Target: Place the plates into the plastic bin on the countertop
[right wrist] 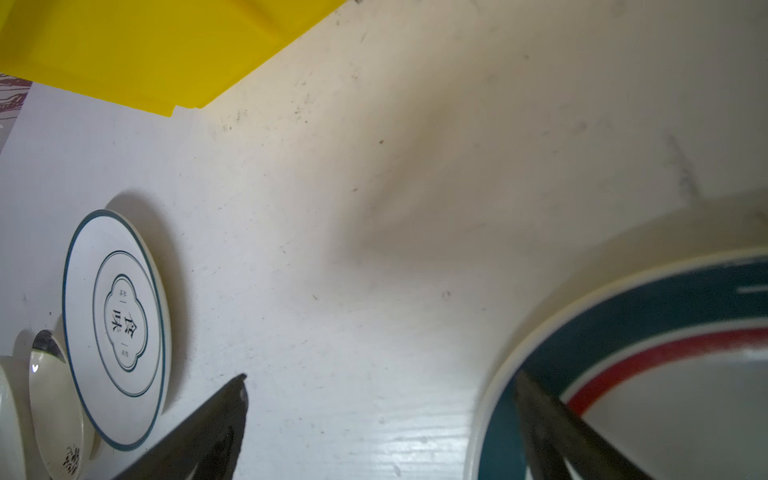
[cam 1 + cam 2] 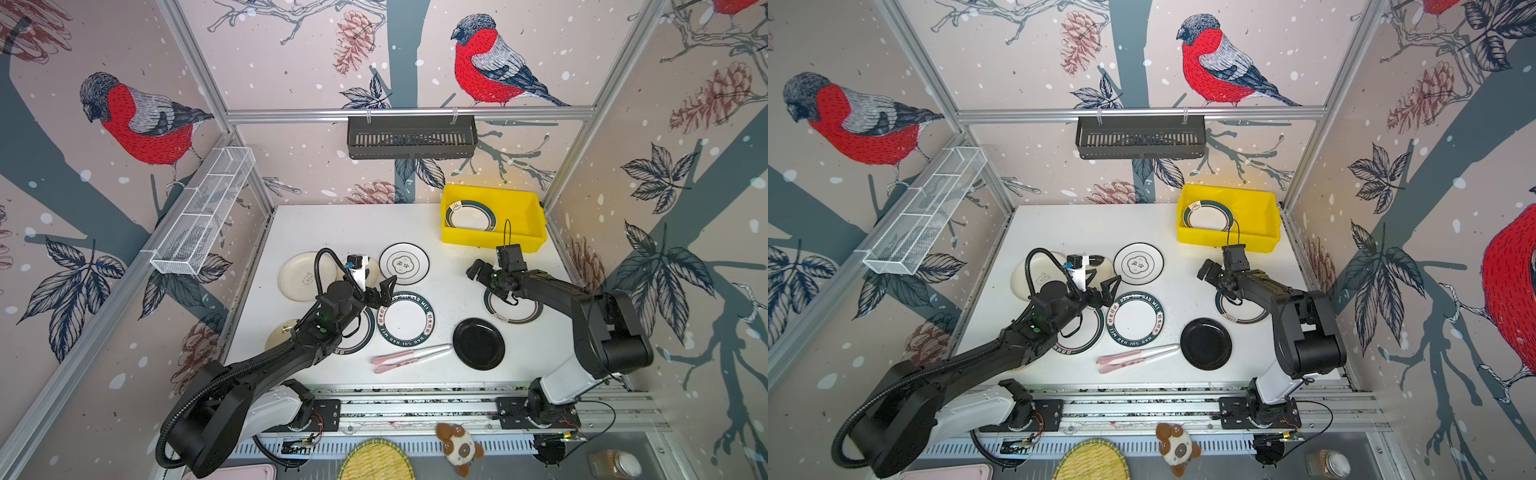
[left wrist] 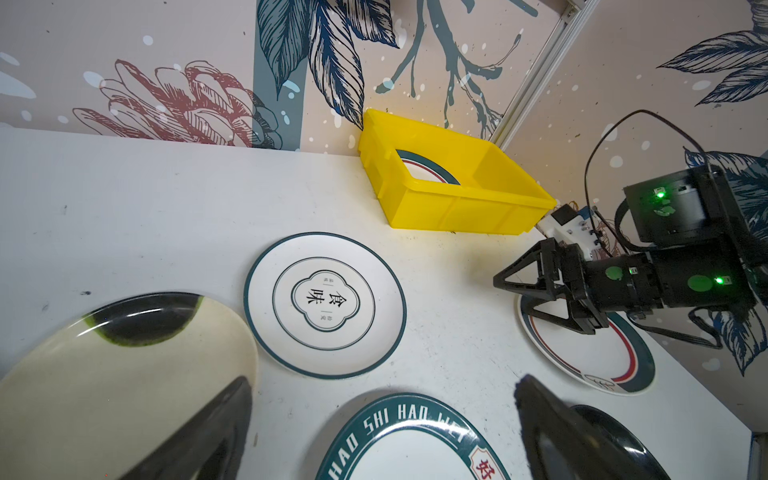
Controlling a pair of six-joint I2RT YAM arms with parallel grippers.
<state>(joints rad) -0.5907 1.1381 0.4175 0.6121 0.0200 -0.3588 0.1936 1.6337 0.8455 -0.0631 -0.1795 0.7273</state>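
1. White speckled countertop, boxed in by bird-print walls.
2. Nearest: pink utensils, black plate and lettered plate all lie flat with nothing on them.
3. Striped plate, red and teal, sits flat under the right arm. Risk: a finger may skid it along the counter instead of getting under the rim. A thin edge pinch could also slip on the carry, and the two arms are close enough mid-table to clash.
4. Left gripper: jaws spread wide, empty, hovering over the far rim of the lettered plate, with one finger above a dark-patched cream plate.
5. Right gripper: jaws spread wide, holding nothing, straddling the striped plate's rim. The wrist view is too close to tell whether it touches.
6. Emblem plate lies flat, between the grippers and the back.
7. Far corner: yellow plastic bin with one teal-rimmed plate inside, toward one end.
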